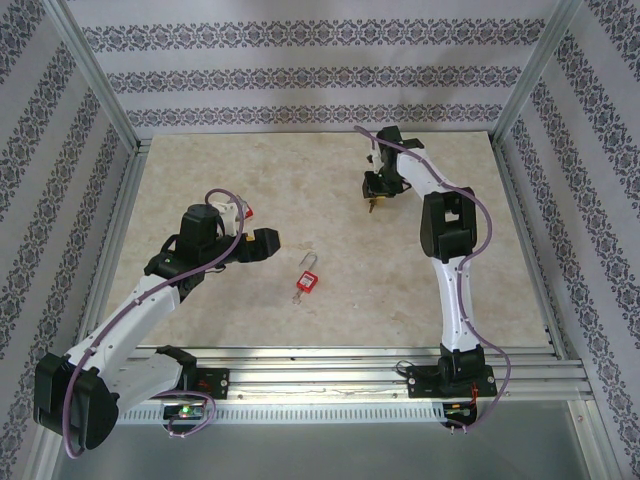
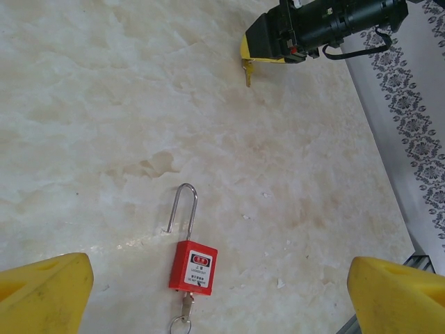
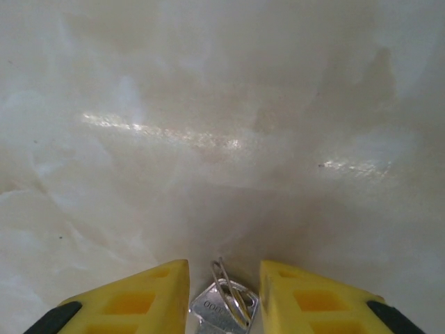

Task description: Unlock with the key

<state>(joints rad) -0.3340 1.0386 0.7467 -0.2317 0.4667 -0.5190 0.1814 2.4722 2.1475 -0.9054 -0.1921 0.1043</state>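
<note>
**Padlock** [image 2: 193, 268] — lies flat near the middle of the worktop [image 1: 350, 325], somewhat toward the near edge, with the shackle [image 2: 183, 206] pointing to the far edge. One shackle leg ends clear of the red body, so it may already be released; this cannot be confirmed. A key-like piece [image 2: 185, 303] with a ring protrudes from the body's lower end, apparently seated in the keyway.

**Key** [image 3: 221, 310] — its head between the closing fingers of the right gripper [image 3: 223, 271], not yet gripped, over the worktop toward the far edge, right of centre, well apart from the padlock.

**Left gripper** [image 1: 264, 243] — fingers spread wide, nothing held, hovering just left of the padlock.

**Handling:** the padlock is probably rigid, compact and fairly light. Its smooth body may slide on the polished worktop when a key pushes in. Grip across the flat sides of the body, leaving the keyway end free. The key is thin and stiff; hold the head only, blade exposed.
</note>
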